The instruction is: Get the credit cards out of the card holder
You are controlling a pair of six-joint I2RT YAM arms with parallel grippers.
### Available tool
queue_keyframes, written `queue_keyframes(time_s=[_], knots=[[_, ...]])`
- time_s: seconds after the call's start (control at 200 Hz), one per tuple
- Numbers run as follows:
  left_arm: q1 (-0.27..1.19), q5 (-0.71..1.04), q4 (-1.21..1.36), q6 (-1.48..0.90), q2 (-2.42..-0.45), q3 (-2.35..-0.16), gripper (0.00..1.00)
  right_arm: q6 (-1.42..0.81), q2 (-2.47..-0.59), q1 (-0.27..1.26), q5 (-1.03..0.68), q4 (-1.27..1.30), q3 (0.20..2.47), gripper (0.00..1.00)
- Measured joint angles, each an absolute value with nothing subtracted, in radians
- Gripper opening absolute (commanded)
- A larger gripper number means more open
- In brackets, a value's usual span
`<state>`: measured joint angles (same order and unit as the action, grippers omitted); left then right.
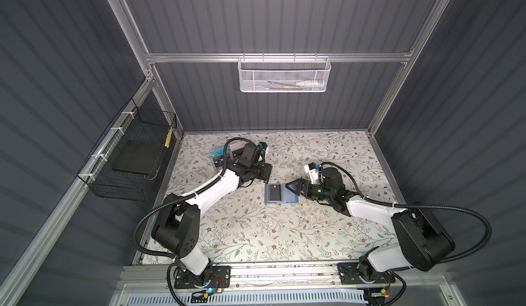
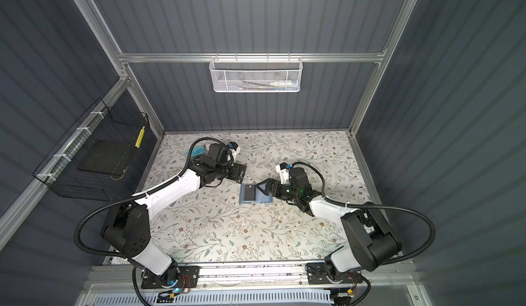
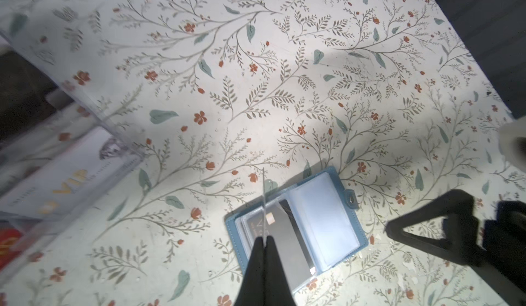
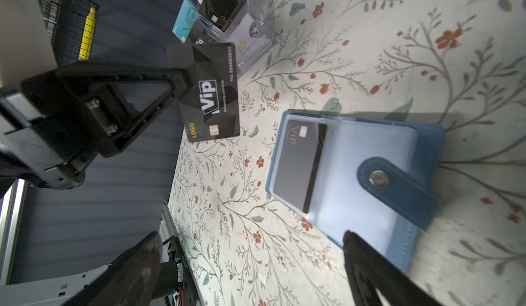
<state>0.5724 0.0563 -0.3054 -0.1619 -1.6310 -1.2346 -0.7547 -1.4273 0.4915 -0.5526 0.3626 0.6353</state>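
Now carry the credit card [image 4: 210,91], pinched by one edge in the tightly closed left gripper [image 4: 182,81] and hanging above the table [image 1: 256,233], well clear of the card holder [image 4: 421,148] before laying it flat. Avoid brushing the clear acrylic rack [image 4: 242,19] of coloured cards close behind. Steady the card holder, lying open mid-table, with the right gripper [image 1: 293,190], spread wide and empty, one fingertip [image 4: 353,242] hovering over the sleeve edge. Mind the second black card [image 4: 299,162] lodged in a translucent sleeve: probably slick, so pinch an exposed edge. Underneath, a floral print across the table. Around it, dark ribbed wall panels, an aluminium frame, a white mesh basket [image 1: 284,73] on the back rail and a black wire basket [image 1: 128,162] at the left side.
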Motion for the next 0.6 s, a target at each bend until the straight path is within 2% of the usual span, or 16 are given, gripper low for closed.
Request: queue_keyframes(time_s=[0.265,0.6], knots=[[0.563,-0.069,-0.419,0.133,-1.631,-1.364,0.0,-0.647,-1.313,0.557,-0.457,0.093,0.796,0.99],[0.43,-0.037,-0.548,0.484,-1.655,-1.55,0.0,-0.526,-1.389,0.602,-0.324,-0.097,0.998,0.99]])
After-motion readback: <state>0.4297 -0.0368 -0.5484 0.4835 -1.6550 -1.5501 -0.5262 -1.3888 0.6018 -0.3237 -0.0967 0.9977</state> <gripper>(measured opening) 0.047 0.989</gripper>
